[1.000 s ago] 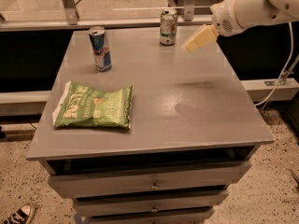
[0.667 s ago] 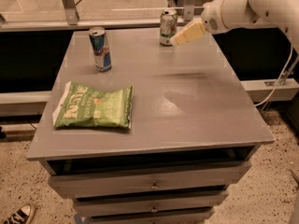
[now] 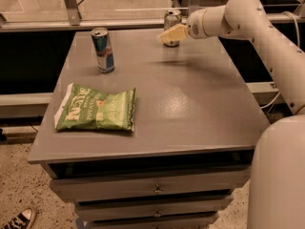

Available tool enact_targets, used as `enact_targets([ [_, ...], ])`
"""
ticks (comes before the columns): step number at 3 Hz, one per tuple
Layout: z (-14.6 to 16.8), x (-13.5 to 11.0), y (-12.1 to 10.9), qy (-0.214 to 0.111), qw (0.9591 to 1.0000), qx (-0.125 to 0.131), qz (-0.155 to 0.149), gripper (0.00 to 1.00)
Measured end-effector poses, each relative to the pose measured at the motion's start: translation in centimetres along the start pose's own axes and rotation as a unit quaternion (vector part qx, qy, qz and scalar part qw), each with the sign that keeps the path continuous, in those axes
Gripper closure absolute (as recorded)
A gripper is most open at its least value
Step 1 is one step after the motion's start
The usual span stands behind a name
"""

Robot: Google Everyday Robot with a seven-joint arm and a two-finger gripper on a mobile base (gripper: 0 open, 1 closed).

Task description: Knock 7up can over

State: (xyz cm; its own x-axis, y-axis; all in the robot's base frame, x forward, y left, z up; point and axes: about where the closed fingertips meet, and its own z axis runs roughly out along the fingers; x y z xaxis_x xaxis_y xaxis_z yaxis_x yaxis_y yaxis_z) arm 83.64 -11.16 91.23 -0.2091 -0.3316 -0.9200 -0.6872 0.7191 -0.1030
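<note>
The white-and-green, silver-topped 7up can (image 3: 171, 18) stands upright at the far edge of the grey worktop (image 3: 190, 109). The cream tool (image 3: 165, 36), wide open, seems to touch its front. The toppling push is not yet done.

The cream-coloured gripper (image 3: 167, 35) sits just in front of the silver, green-marked 7up can (image 3: 172, 18). A slim blue-and-silver can (image 3: 103, 50) and white-lettered green crisp bag (image 3: 96, 109) rest on the plain grey table (image 3: 200, 113).
</note>
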Motion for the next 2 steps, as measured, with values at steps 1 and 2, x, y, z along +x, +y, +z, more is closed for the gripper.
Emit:
enact_targets([
  [1,2.9,0.4,-0.5,-0.007,0.9998,-0.004,0.016,0.0],
  [2,4.8,0.7,-1.5,-0.013,0.9997,0.008,0.017,0.15],
])
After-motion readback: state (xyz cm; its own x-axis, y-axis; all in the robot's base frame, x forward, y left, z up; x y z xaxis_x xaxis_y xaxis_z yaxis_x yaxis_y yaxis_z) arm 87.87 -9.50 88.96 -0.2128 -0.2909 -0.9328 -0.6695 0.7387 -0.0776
